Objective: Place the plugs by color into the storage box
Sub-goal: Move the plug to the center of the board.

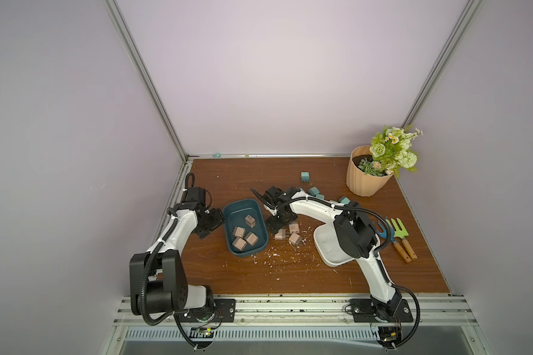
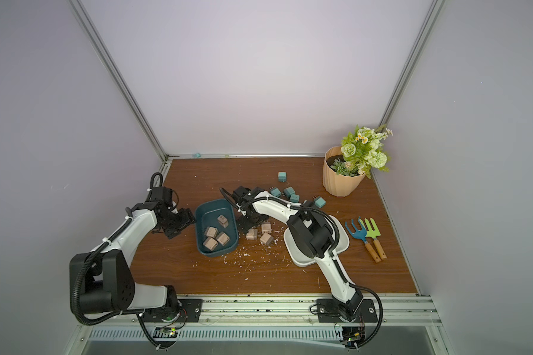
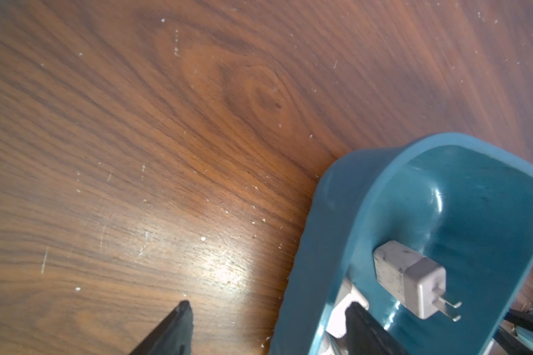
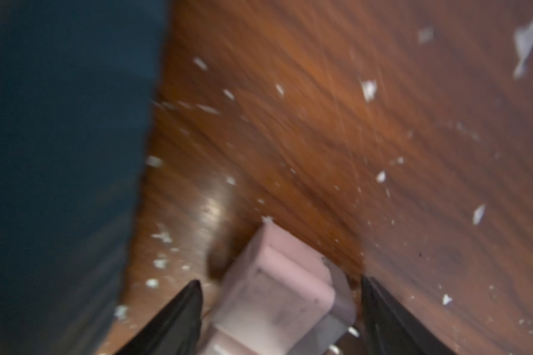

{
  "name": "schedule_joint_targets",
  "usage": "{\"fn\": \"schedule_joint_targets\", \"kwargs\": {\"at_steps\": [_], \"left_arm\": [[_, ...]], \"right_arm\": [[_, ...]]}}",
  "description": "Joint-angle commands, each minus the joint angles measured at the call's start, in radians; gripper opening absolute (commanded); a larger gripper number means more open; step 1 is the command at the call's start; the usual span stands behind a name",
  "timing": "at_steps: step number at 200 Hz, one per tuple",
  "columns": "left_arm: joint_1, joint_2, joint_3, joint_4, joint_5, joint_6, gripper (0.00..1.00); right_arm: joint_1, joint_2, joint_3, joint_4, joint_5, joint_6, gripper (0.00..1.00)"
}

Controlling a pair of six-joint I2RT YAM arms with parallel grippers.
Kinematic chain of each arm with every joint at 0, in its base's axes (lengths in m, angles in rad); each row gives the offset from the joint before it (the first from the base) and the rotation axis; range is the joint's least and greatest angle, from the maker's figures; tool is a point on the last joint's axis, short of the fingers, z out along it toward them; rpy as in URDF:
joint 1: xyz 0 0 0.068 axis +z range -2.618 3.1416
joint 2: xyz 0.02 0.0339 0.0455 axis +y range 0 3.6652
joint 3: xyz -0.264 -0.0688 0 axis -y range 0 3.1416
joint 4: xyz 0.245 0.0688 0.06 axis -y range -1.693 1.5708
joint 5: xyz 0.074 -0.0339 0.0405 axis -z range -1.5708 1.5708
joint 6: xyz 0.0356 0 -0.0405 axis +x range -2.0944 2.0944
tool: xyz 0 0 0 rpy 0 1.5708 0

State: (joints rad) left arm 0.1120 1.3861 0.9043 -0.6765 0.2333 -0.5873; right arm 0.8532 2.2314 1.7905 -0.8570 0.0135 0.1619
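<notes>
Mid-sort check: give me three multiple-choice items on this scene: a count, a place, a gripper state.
1. Count of pinkish-tan plugs in the teal bin: A two; B four; C six.
2. The teal plugs are: A in the teal bin; B stacked up; C loose on the table, toward the back.
3. The right gripper is: A open, jaws either side of a pinkish-tan plug on the table; B shut on a teal plug; C shut, empty.
Key: 1 B, four show in both top views; 2 C, the bin holds none; 3 A, the right wrist view shows the fingers apart around the plug.
</notes>
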Motion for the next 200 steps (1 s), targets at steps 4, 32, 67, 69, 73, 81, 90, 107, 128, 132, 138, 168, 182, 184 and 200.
{"fn": "schedule_joint_targets", "kwargs": {"at_steps": [4, 32, 67, 69, 73, 81, 90, 107, 128, 132, 138, 168, 182, 184, 200], "left_arm": [[0.009, 0.001, 0.013, -0.029, -0.023, -0.007, 0.80], [0.009, 0.007, 0.010, -0.029, -0.021, -0.005, 0.80], [0.009, 0.007, 0.011, -0.029, -0.022, 0.000, 0.80], [0.009, 0.007, 0.011, -0.029, -0.021, 0.000, 0.80], [0.009, 0.007, 0.010, -0.029, -0.021, 0.000, 0.80], [0.009, 0.006, 0.010, -0.029, -0.020, -0.002, 0.80], [0.009, 0.005, 0.011, -0.029, -0.020, -0.002, 0.80], [0.009, 0.002, 0.011, -0.029, -0.019, -0.001, 0.80], [0.009, 0.004, 0.010, -0.029, -0.017, 0.000, 0.80], [0.009, 0.005, 0.011, -0.029, -0.017, 0.000, 0.80], [0.009, 0.005, 0.013, -0.029, -0.017, 0.001, 0.80], [0.009, -0.001, 0.013, -0.029, -0.017, 0.001, 0.80], [0.008, 0.001, 0.009, -0.029, -0.017, 0.002, 0.80], [0.009, 0.001, 0.008, -0.029, -0.017, 0.003, 0.80], [0.008, 0.001, 0.004, -0.029, -0.017, 0.002, 0.80]], "right_arm": [[-0.016, -0.092, -0.076, -0.021, 0.076, -0.023, 0.84], [-0.055, -0.139, -0.147, -0.004, 0.098, -0.028, 0.85], [-0.098, -0.160, -0.135, -0.014, 0.126, -0.043, 0.85], [-0.100, -0.160, -0.133, -0.014, 0.126, -0.044, 0.85], [-0.106, -0.159, -0.129, -0.017, 0.126, -0.044, 0.85], [-0.114, -0.156, -0.120, -0.021, 0.126, -0.045, 0.85], [-0.121, -0.152, -0.111, -0.022, 0.123, -0.044, 0.85], [-0.130, -0.140, -0.091, -0.020, 0.113, -0.041, 0.85], [-0.131, -0.093, -0.022, -0.024, 0.081, -0.035, 0.85], [-0.131, -0.082, -0.005, -0.028, 0.073, -0.033, 0.85], [-0.130, -0.064, 0.025, -0.036, 0.063, -0.030, 0.85], [-0.128, 0.002, 0.146, -0.058, 0.039, -0.023, 0.85], [-0.128, 0.033, 0.206, -0.075, 0.034, -0.022, 0.85], [-0.128, 0.037, 0.215, -0.078, 0.032, -0.021, 0.85], [-0.126, 0.066, 0.273, -0.095, 0.022, -0.020, 0.85]]}}
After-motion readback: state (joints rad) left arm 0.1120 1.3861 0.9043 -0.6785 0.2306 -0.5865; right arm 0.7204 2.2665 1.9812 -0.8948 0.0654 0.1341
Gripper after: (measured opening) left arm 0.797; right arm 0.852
